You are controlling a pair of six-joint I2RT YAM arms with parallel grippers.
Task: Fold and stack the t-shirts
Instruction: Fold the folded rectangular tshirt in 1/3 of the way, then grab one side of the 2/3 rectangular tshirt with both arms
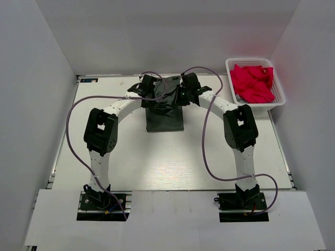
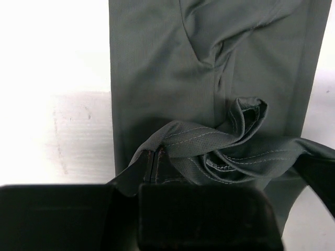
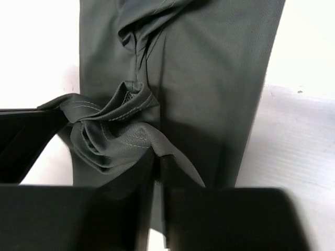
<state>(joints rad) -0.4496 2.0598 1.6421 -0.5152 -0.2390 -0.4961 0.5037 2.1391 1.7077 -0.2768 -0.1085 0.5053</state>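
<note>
A white plastic mesh basket [image 1: 256, 106] sits at the far right corner of the worktop [image 1: 172, 157], one long side running along the worktop's right edge, close to the wall there. Plain pale walls [image 1: 172, 31] rise from the worktop's left, far and right sides. A small dark strip [image 1: 88, 80] lies at its far left corner. A white board [image 1: 172, 219] covers its near edge. In the left wrist view, faint grey scuffs [image 2: 57, 136] mark its pale surface.
</note>
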